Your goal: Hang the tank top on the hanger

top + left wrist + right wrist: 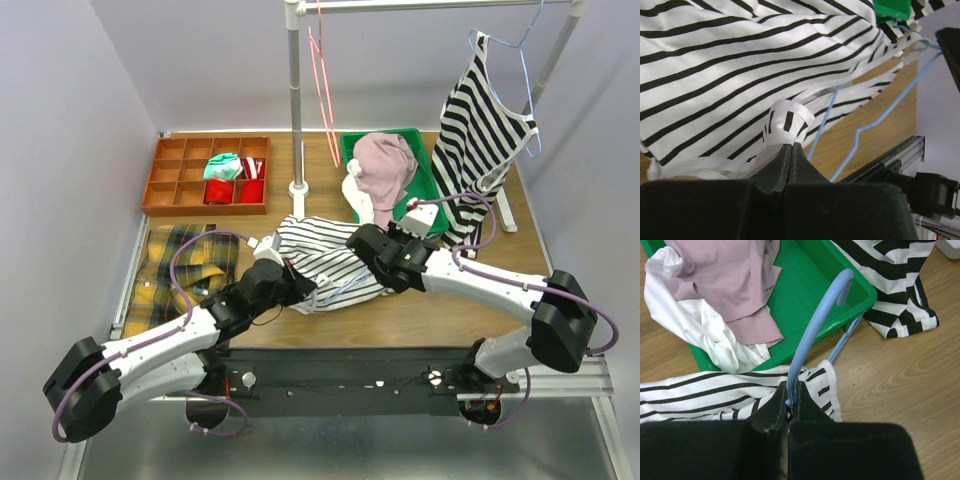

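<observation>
Jaws of the left gripper (791,146) are pinched tight on a folded edge band of the tank top (740,60). Those of the right gripper (791,392) clamp the neck of the hanger (812,325), its hook over the green tray (815,285). The tank top lies crumpled on the table (900,380) between the 2 arms.

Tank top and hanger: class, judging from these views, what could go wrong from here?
1. The left gripper pinches only a narrow fold of the tank top edge, so the fabric may slip out under pull.
2. The right gripper holds the hanger by its thin hook, so the hanger could twist as fabric drags on it.
3. The hook curves close to the green bin and might snag its rim.
</observation>
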You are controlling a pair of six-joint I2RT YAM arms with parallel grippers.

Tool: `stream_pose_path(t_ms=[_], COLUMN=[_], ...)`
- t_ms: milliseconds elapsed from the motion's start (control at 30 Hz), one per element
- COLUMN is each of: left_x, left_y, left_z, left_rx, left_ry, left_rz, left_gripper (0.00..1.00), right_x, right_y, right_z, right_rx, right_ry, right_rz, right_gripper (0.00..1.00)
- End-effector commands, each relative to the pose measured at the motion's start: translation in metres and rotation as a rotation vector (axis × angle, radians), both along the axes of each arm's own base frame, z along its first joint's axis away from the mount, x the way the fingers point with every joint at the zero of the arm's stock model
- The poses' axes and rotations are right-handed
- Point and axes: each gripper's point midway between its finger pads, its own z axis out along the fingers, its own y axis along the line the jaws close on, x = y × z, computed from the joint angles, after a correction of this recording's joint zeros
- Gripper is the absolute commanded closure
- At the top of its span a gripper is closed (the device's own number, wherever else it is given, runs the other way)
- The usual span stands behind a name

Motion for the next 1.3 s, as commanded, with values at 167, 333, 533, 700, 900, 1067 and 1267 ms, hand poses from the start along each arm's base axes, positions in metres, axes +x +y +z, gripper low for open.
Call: stream_pose_path(t_ms=[167,333,533,700,900,1067,1267], left_x=[-0.035,-0.053,-0.064,-0.07,-0.076,-0.075,-0.079], left_y=[0.012,0.01,0.008,0.011,0.011,0.007,0.005], left_z=[0.002,0.005,0.0,-0.003,-0.004,0.006,0.004], left_rx=[0.032,0.019,0.03,0.041,0.047,0.033,0.062], left_ry=[0.017,0.037,0.052,0.051,0.048,0.022,0.027], left_rz=[-0.146,-0.235,-0.3,-0.325,-0.36,-0.373,-0.409], left_gripper=[1.0,1.0,1.0,1.0,1.0,1.0,1.0], right_x=[-0.004,-0.005,-0.006,-0.007,-0.006,-0.006,-0.005], right_y=[-0.008,-0.015,-0.018,-0.02,-0.019,-0.018,-0.017], right_z=[0.001,0.007,0.012,0.014,0.017,0.015,0.021], right_rx=[0.031,0.045,0.057,0.062,0.07,0.067,0.075], right_ry=[-0.006,-0.022,-0.034,-0.042,-0.046,-0.038,-0.051], right_rz=[-0.072,-0.09,-0.104,-0.108,-0.108,-0.106,-0.106], right_gripper=[0.99,0.99,0.99,0.99,0.99,0.99,0.99])
